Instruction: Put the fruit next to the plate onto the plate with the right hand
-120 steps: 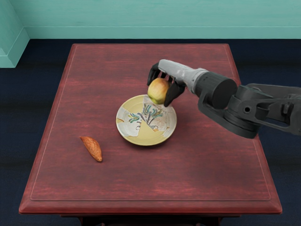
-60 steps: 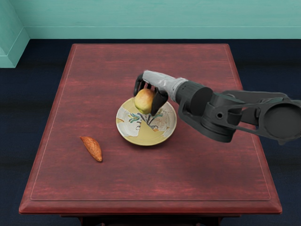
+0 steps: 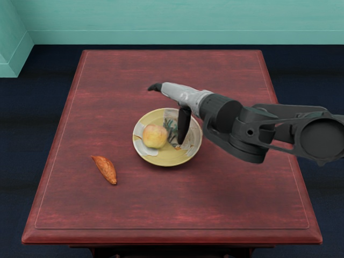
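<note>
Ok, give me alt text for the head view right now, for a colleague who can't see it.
A yellow-red fruit sits on the patterned plate on a red table, with the right hand open above the plate, holding nothing. An orange sweet potato lies apart, toward the picture's lower left.

Only one view is given, from the head. It looks down at a slant over the whole table point(image 3: 215, 199), not very near, facing the far wall point(image 3: 177, 21).

My right hand point(image 3: 176, 95) has a pale grey back and black fingers point(image 3: 183, 124); my arm point(image 3: 269, 131) is dark grey with round, drum-like joints.
</note>
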Robot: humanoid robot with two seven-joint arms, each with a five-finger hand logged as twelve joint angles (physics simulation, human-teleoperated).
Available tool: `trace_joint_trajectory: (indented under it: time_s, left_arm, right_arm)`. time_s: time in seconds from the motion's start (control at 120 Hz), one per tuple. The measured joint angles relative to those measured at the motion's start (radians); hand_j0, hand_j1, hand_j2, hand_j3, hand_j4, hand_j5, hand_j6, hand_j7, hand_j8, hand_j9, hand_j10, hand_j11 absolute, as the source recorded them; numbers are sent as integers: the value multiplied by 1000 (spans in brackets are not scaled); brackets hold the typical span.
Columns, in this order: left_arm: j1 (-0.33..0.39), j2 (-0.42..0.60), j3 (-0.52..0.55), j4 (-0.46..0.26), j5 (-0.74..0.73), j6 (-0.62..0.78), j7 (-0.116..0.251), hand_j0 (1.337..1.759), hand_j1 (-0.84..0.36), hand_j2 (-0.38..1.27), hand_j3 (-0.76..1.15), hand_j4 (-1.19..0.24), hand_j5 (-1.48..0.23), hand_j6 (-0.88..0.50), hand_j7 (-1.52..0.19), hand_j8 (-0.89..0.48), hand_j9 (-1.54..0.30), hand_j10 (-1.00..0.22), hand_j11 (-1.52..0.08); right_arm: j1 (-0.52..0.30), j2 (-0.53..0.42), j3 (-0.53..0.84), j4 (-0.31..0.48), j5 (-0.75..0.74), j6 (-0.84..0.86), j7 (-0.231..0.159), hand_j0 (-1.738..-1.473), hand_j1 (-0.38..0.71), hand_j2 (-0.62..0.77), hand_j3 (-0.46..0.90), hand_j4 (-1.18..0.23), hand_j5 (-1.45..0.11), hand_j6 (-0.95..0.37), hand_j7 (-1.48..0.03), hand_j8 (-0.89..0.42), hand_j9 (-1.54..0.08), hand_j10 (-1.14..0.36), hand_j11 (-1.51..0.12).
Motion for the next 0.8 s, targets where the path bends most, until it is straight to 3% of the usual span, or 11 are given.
trace_joint_trajectory:
  time_s: [0.35,0.575,0.683,0.8]
  left_arm:
    - [26,0,-1,0,0,0,0,1658,339,2,0,-9,-11,-9,-11,-9,-11,-8,-11]
    - [25,0,0,0,0,0,0,1658,339,2,0,-8,-11,-9,-11,-9,-11,-8,-11]
    - [25,0,0,0,0,0,0,1658,339,2,0,-8,-11,-9,-11,-9,-11,-8,-11]
    - [25,0,0,0,0,0,0,1658,339,2,0,-9,-11,-9,-11,-9,-11,-8,-11]
  right_arm:
    - [-78,-43,316,111,474,156,0,-1658,-331,10,0,-17,-31,-13,-30,-14,-30,-20,-31]
    - [-322,-58,626,117,809,528,0,-1658,-343,4,0,-6,-10,-4,-10,-5,-10,-7,-10]
    - [-382,-88,685,109,984,698,0,-1658,-346,2,0,-3,-6,-3,-6,-3,-6,-4,-6]
    - [-456,-197,706,68,1165,804,0,-1658,-347,1,0,-2,-3,-1,-3,-2,-3,-2,-3]
